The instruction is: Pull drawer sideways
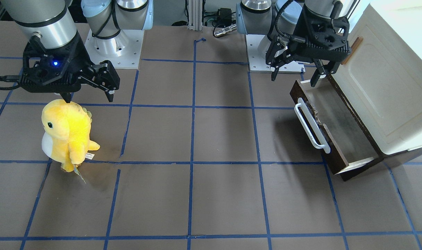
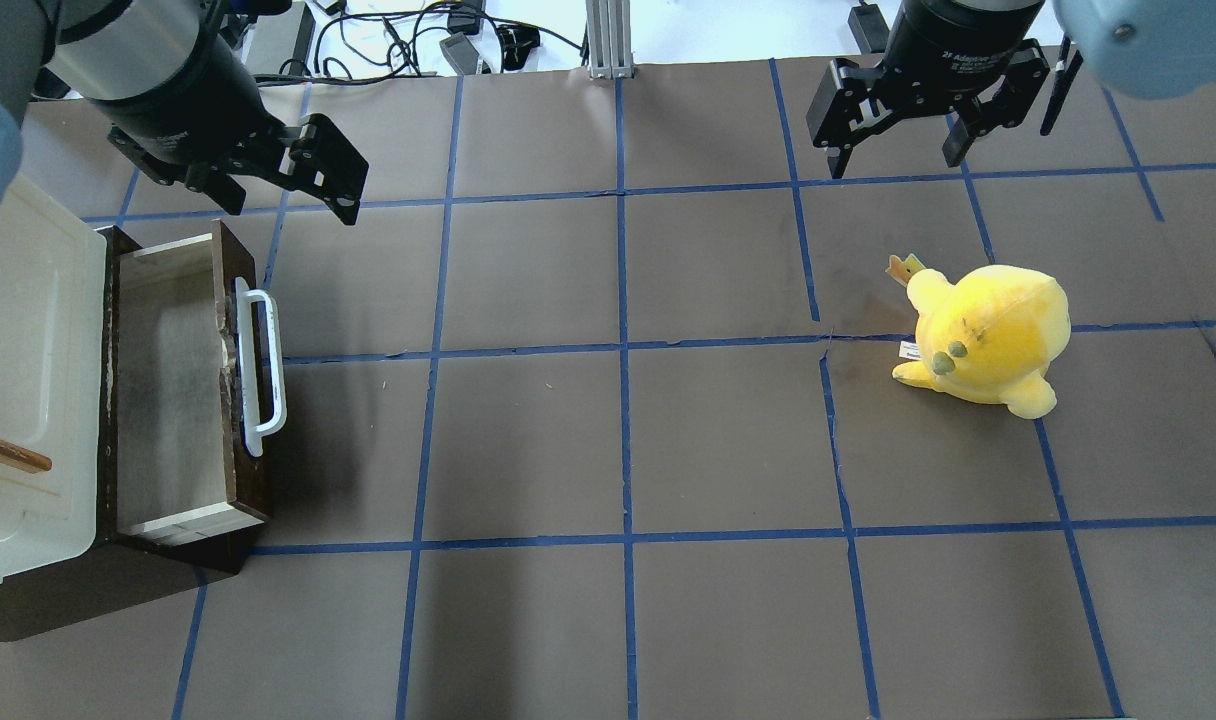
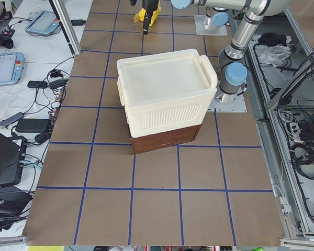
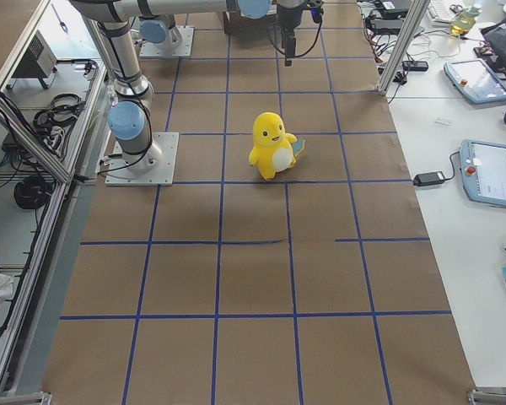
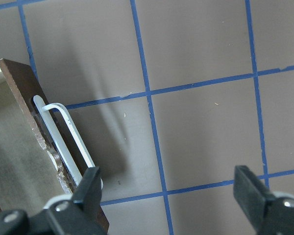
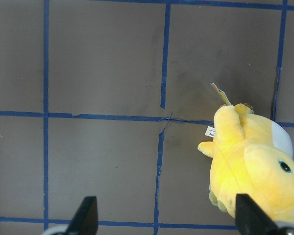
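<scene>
The drawer (image 2: 168, 380) stands pulled out of the cabinet at the table's left end, its pale inside bare. Its dark brown front carries a long white bar handle (image 2: 260, 365), which also shows in the front-facing view (image 1: 311, 123) and the left wrist view (image 5: 68, 142). My left gripper (image 2: 283, 200) is open and empty, raised above the table just beyond the handle's far end, touching nothing. It also shows in the front-facing view (image 1: 294, 79). My right gripper (image 2: 895, 160) is open and empty at the far right, above the table behind the plush.
The cream-white cabinet body (image 2: 28, 380) with a small brown handle (image 2: 8, 452) sits on a dark brown base at the table's left edge. A yellow plush toy (image 2: 988, 335) stands at the right, near my right gripper. Blue tape lines grid the brown table (image 2: 618, 450).
</scene>
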`<state>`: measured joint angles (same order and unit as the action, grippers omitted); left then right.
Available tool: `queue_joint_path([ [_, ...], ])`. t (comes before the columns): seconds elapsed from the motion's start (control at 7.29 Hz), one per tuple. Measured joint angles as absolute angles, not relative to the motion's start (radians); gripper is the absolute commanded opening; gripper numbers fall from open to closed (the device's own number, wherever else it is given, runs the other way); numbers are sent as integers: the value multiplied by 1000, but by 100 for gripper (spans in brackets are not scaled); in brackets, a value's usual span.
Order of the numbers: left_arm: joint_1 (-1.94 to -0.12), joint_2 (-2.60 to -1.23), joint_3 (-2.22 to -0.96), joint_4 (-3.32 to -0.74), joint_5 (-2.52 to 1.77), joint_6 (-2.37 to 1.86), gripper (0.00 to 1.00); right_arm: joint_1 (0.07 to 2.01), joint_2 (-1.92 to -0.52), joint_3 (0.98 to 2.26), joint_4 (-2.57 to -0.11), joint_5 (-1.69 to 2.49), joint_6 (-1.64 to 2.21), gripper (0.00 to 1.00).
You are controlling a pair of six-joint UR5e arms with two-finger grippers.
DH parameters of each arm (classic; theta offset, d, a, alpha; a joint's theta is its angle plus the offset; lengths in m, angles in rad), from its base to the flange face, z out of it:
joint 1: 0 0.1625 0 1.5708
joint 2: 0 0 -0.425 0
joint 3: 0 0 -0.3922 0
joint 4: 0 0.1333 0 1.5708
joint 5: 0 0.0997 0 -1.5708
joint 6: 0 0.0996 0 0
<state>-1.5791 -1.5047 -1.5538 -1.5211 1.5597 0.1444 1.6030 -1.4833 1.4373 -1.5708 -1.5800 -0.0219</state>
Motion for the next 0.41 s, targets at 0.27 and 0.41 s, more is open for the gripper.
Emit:
queue_joint_path([
  [0.27,-1579,-1493,-1553,-1542,1564,143,100,1603,-1483,1437,-1571,-1580,-22,100],
  [0.41,-1579,-1491,-1554,-1547,1565,142,100,1603,-1483,1437,-1571,-1580,-22,100],
])
